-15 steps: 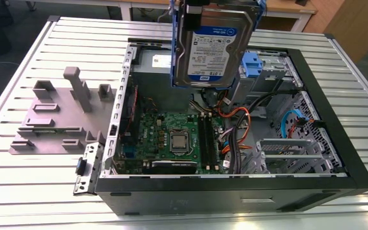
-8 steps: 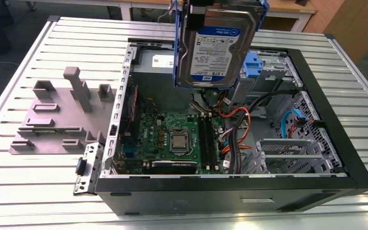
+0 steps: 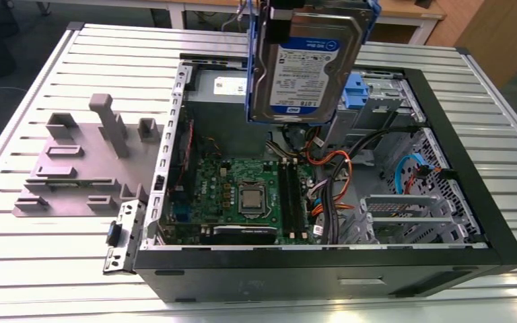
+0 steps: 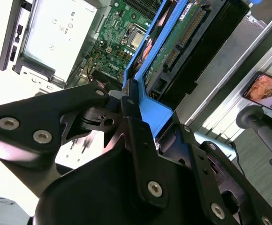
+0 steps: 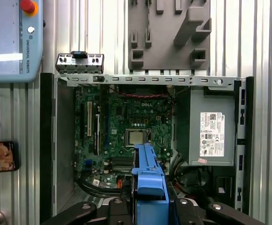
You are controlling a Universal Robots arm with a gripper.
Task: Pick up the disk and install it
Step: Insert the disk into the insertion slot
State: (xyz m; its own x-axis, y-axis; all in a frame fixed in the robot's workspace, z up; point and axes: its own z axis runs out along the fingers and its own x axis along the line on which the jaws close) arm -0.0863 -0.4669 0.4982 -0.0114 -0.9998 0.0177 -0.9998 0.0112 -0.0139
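The gripper (image 5: pixel 149 200) is pressed together on the disk (image 3: pixel 305 59), and both wrist views show its black fingers (image 4: pixel 137 136) pinching the blue caddy frame from either side. The disk hangs on edge in the air, its white-and-blue label facing the exterior camera, clear of everything under it. In the exterior view it hangs above the far part of the open computer case (image 3: pixel 487 252), between the grey power-supply box (image 3: pixel 227 87) on the exterior view's left and a blue bracket (image 3: pixel 355 91) on the exterior view's right. Nearer in the case lies the green motherboard (image 3: pixel 240 192) with its bare processor (image 3: pixel 251 198), and orange and black cables (image 3: pixel 330 168) run just beside it on the exterior view's right. The case lies on its side on a slatted metal table (image 3: pixel 34 269). A grey fixture plate (image 3: pixel 75 165) with upright blocks sits on the table just beside the case, on the exterior view's left
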